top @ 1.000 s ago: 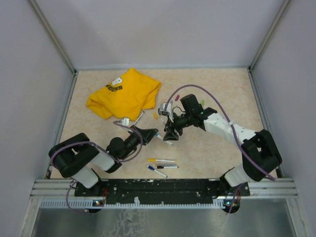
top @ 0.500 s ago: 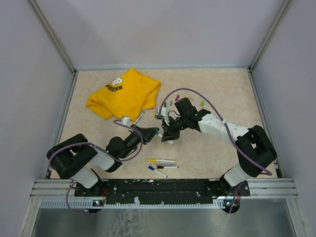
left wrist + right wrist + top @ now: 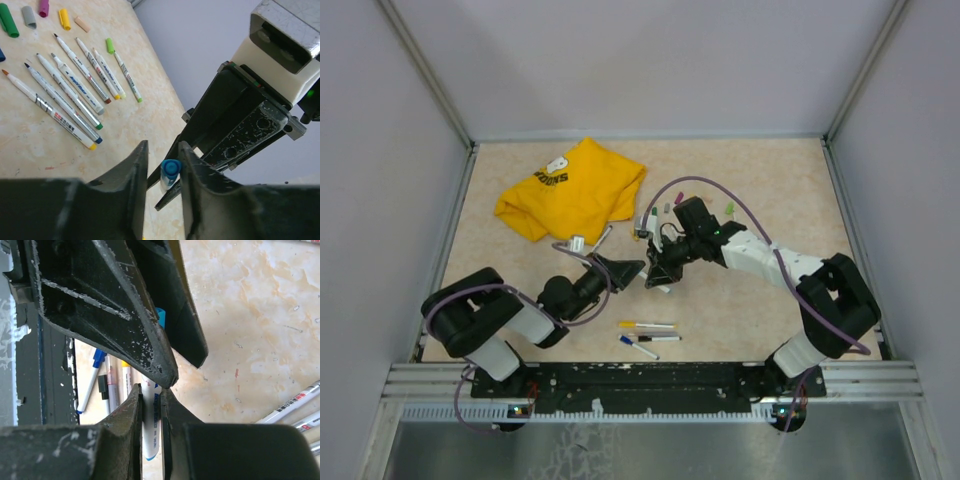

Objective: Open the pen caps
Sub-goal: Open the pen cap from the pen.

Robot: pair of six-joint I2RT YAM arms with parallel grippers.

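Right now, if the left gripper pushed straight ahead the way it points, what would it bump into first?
The blue pen cap sits between the left gripper's fingertips, so that comes first. Just beyond it is the right gripper, holding the pen. How much room lies between them is hard to judge.

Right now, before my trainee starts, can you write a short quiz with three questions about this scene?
1. True or false: the shirt is green.
2. Which colour is the cap between the fingers of the left tool? A red, B blue, C black.
3. Fill in: the white pen with that cap is gripped by the ___ tool.

Key: 1 false, it is yellow. 2 B. 3 right; the right tool is closed on the barrel.
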